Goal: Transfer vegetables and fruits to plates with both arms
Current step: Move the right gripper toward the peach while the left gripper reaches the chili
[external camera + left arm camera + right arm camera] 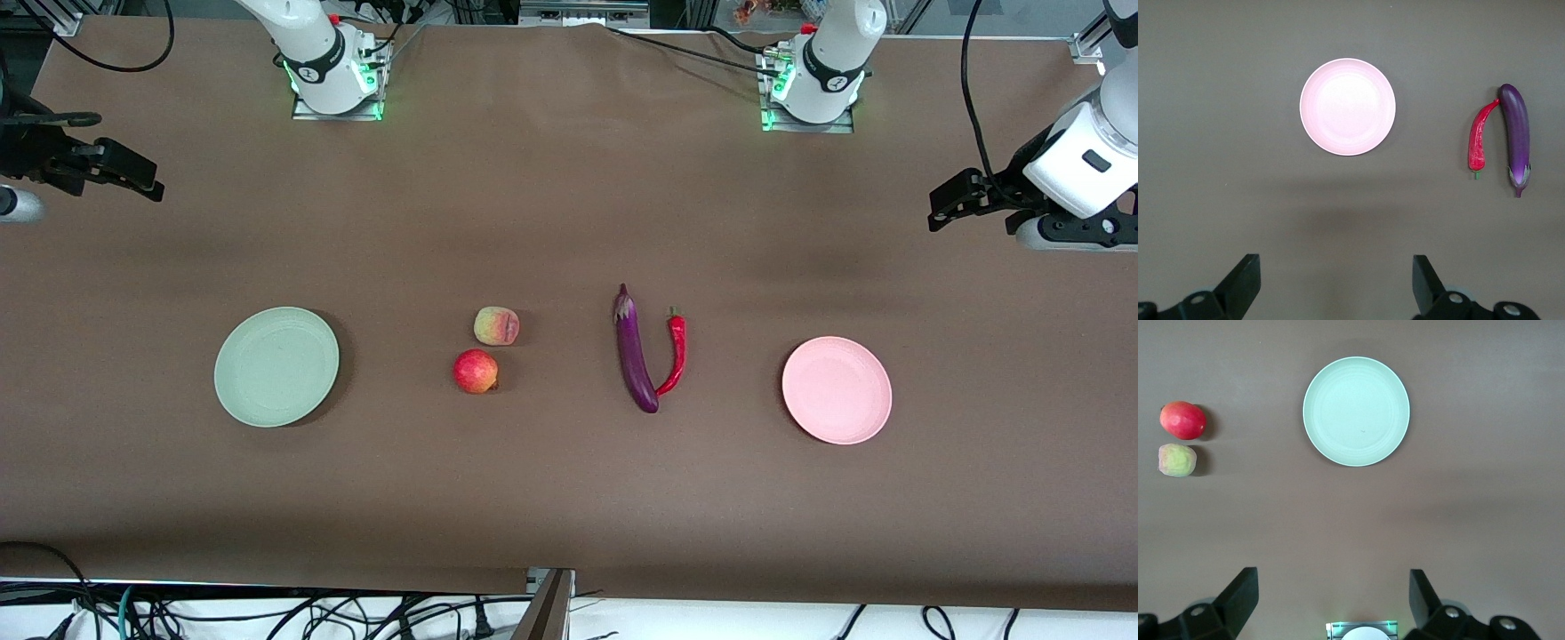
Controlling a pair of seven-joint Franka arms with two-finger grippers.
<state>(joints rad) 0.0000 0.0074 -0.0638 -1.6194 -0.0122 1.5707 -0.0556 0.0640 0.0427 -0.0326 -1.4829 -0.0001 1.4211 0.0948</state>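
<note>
The purple eggplant [636, 351] and the red chili [676, 356] lie side by side mid-table, the chili toward the pink plate [837, 389]. The peach [496, 325] lies just farther from the front camera than the red apple-like fruit [476, 371]; both lie toward the pale green plate [276, 366]. Both plates are bare. My left gripper [935, 216] hangs open and empty, high over the left arm's end of the table; its wrist view shows the pink plate [1347, 107], chili [1479, 139] and eggplant [1516, 133]. My right gripper [153, 187] hangs open and empty over the right arm's end; its wrist view shows the green plate [1356, 411], red fruit [1183, 420] and peach [1177, 460].
A brown cloth [569, 498] covers the table. The arm bases [333, 67] [813, 80] stand along the edge farthest from the front camera. Cables [267, 613] hang below the nearest edge.
</note>
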